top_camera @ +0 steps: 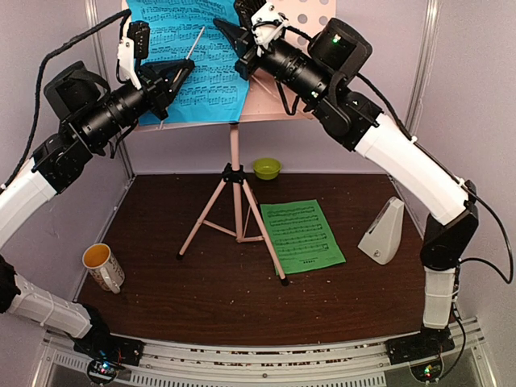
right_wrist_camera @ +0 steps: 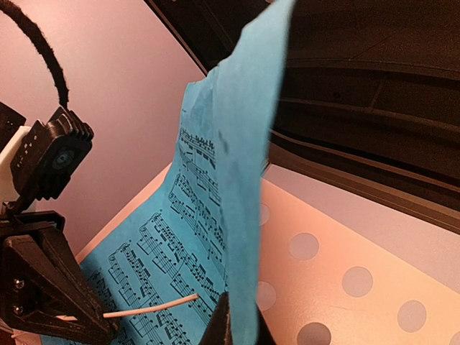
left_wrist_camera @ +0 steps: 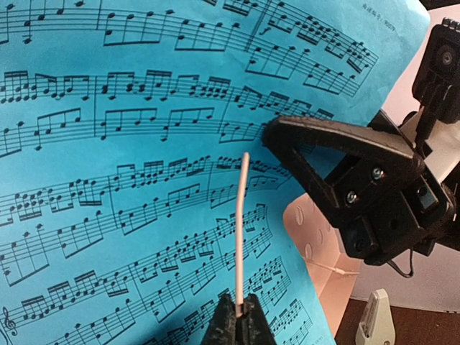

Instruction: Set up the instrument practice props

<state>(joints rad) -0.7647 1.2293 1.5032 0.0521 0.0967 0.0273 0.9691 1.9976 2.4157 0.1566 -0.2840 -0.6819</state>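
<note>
Seating blue sheet point(top_camera: 205, 81) on stand point(top_camera: 235, 161): your right hand point(top_camera: 234, 48) pinches it, left hand point(left_wrist_camera: 237, 323) grips wire point(left_wrist_camera: 241, 230); green sheet point(top_camera: 302, 234), metronome point(top_camera: 385, 232) pending.

L arm point(top_camera: 36, 181) rises from its base at lower left, bends at the elbow & reaches up-right w/ wrist high. The left gripper point(top_camera: 182, 71) is pinched tight on a thin wire point(top_camera: 196, 42). R arm point(top_camera: 407, 165) climbs from lower right & arches up-left, wrist high too, w/ the right gripper point(top_camera: 228, 34) closed on the edge of the blue sheet point(top_camera: 173, 32); the 2 grippers are near each other, apart.
</note>
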